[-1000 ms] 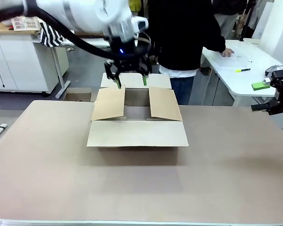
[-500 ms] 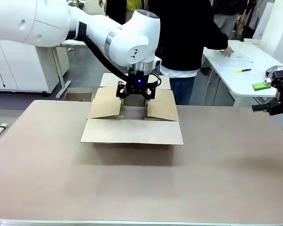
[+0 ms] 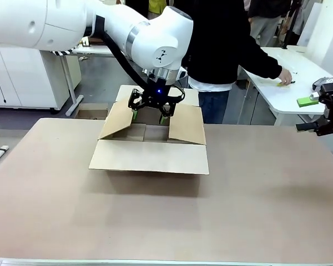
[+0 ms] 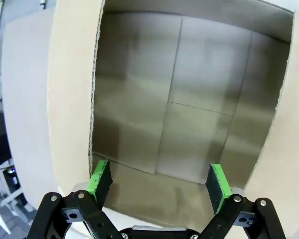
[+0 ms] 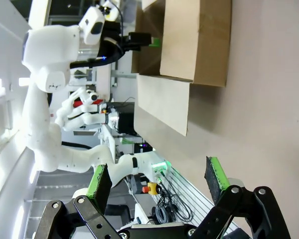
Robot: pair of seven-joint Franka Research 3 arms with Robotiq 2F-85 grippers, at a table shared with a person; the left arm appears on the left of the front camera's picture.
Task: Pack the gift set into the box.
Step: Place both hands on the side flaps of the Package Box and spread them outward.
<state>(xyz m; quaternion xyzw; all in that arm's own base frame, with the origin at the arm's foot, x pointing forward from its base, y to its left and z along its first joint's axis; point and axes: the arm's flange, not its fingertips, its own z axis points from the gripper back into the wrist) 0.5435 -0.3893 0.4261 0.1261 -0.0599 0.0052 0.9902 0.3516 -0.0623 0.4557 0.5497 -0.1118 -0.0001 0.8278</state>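
1. Hovering over the open top of the box (image 3: 149, 157), the left gripper (image 3: 149, 117) has its fingers (image 4: 100, 180) spread wide with nothing between them. One pad is close to a side flap, but I cannot tell if it touches.
2. The box sits on the table (image 3: 255, 210) toward the far middle, flaps out, in front of the person (image 3: 222, 44).
3. The right gripper (image 5: 158, 185) is equally wide open.
4. Compared with half a second ago, the box and the left gripper have both shifted left.
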